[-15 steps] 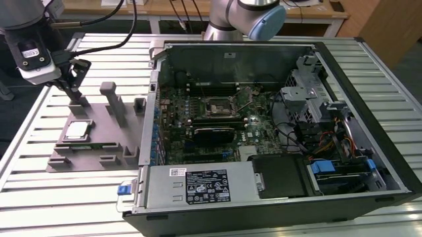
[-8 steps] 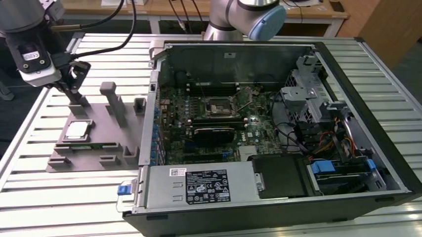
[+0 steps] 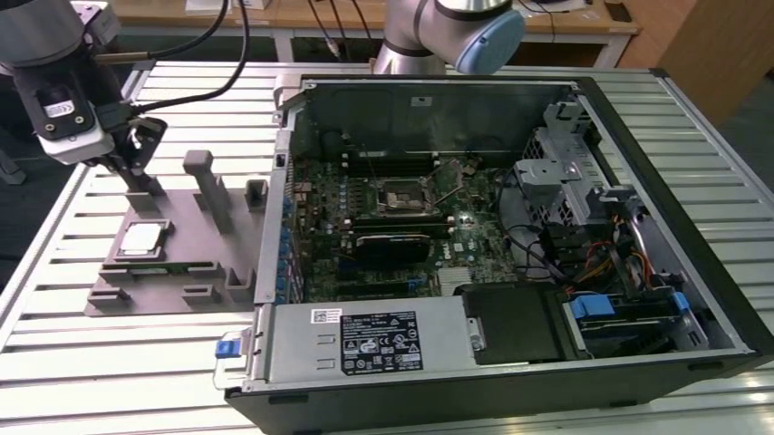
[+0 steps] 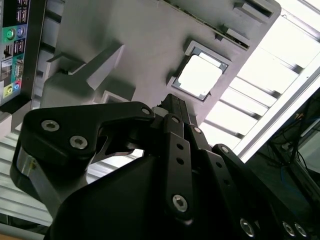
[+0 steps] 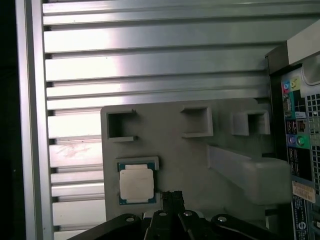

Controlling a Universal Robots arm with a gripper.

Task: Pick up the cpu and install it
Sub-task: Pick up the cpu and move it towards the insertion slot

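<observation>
You see gripper (image 5: 172, 195) pinched narrow, holding nothing, over grey fixture plate (image 5: 225, 127). Cpu (image 5: 136, 183) lies in plate recess, just beside fingertips.

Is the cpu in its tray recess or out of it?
In. The cpu lies flat in the grey tray's square recess; the hand hangs clear of it.

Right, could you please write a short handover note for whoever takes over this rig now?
Gripper: shut, empty, above the grey tray, near the cpu but not holding it.
Cpu: lying flat in its tray recess, outside the case.
Socket: on the board inside the open case.
Done: nothing yet; the cpu is not picked up.
Left: pick-up and install.
</observation>
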